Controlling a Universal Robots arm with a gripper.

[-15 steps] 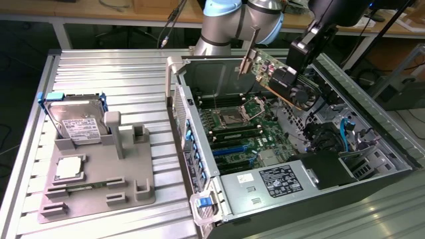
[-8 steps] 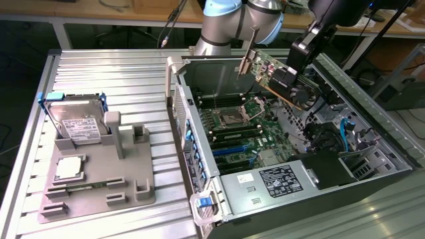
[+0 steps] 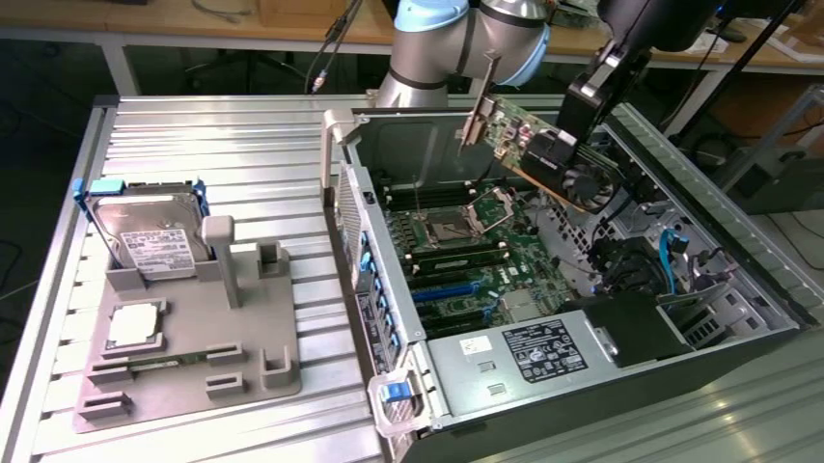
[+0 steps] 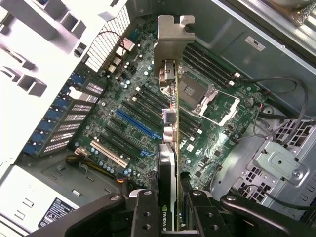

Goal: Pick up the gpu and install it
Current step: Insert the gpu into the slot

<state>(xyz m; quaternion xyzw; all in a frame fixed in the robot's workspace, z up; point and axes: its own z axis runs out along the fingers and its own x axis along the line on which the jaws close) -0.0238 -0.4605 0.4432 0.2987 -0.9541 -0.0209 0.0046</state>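
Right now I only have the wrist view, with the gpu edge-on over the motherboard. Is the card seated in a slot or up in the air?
Observer: Up in the air. The gripper holds the gpu tilted above the open case, not seated in the motherboard.
Operator: What's outside the case?
Observer: On the exterior view's left, a hard drive stands upright in a grey fixture, and a square chip lies flat nearer the camera.
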